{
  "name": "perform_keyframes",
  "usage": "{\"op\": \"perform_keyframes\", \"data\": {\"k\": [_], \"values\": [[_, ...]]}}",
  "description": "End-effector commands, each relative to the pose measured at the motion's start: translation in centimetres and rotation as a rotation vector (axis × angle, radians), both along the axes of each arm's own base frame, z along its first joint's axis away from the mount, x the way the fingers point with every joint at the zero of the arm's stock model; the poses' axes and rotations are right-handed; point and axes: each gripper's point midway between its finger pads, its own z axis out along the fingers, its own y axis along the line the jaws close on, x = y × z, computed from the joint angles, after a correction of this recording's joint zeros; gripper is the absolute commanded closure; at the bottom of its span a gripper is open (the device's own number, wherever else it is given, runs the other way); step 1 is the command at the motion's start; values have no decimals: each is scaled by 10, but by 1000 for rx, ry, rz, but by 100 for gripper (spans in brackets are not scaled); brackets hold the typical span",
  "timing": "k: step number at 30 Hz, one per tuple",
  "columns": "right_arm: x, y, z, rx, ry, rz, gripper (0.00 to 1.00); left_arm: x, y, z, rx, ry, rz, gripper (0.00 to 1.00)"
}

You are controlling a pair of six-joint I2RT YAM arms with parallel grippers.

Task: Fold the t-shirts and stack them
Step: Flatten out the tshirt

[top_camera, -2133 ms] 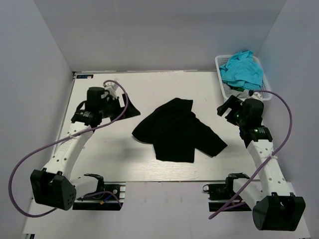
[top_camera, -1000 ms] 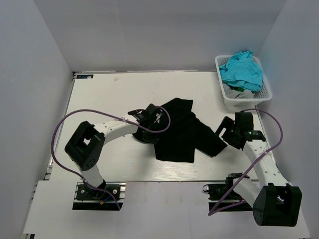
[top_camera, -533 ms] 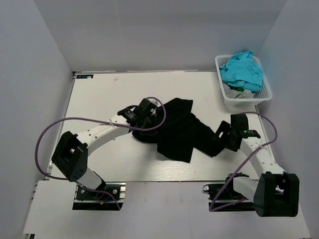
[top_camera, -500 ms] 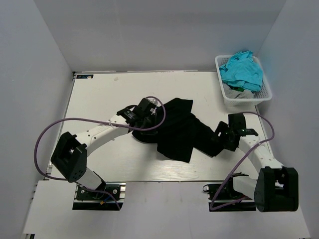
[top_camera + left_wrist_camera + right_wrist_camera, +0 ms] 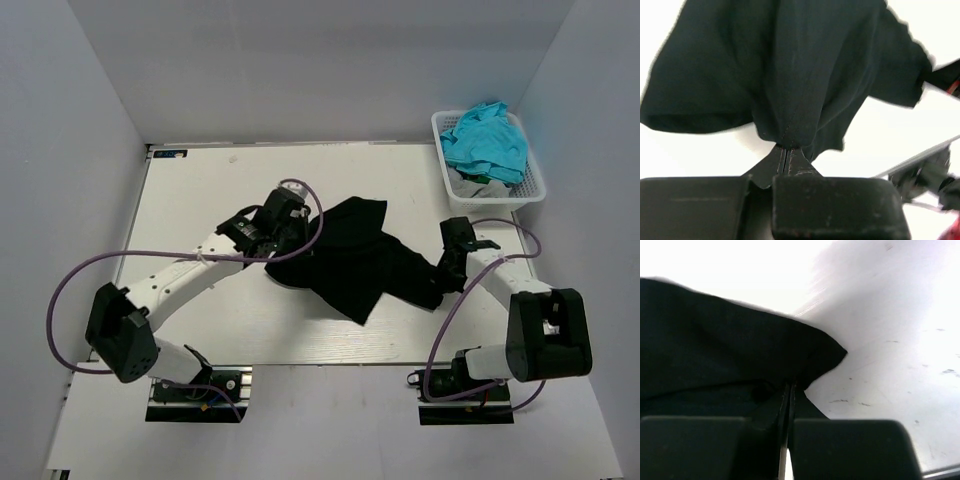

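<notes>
1. White table [image 5: 200,330] with grey walls on three sides. Both arm bases sit at the near edge.
2. Right gripper [image 5: 447,280] is low at the right edge of the black t-shirt [image 5: 350,262]. Its jaws are pressed together on a fold of the cloth; the wrist view shows no gap.
3. Left gripper [image 5: 290,238] is at the shirt's left edge. Its jaws are clamped on a bunched pinch, and the cloth fans out from the tips.
4. T-shirt lies crumpled mid-table between the two grippers, not folded.
5. Far right: white lattice basket [image 5: 497,202] with teal cloth [image 5: 485,140] heaped inside, well apart from the shirt.
</notes>
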Motion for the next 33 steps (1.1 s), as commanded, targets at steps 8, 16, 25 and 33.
{"op": "perform_keyframes", "data": {"k": [8, 16, 25, 33], "values": [[84, -14, 224, -68, -618, 5, 100, 58, 63, 219, -93, -521, 395, 100], [71, -59, 393, -233, -1015, -150, 100, 42, 141, 324, -105, -743, 672, 100], [19, -105, 486, -433, -1222, -316, 100, -22, 252, 366, -81, -880, 1016, 100], [-26, -133, 504, -557, -1261, -453, 100, -73, 310, 374, -142, -925, 1166, 100]]}}
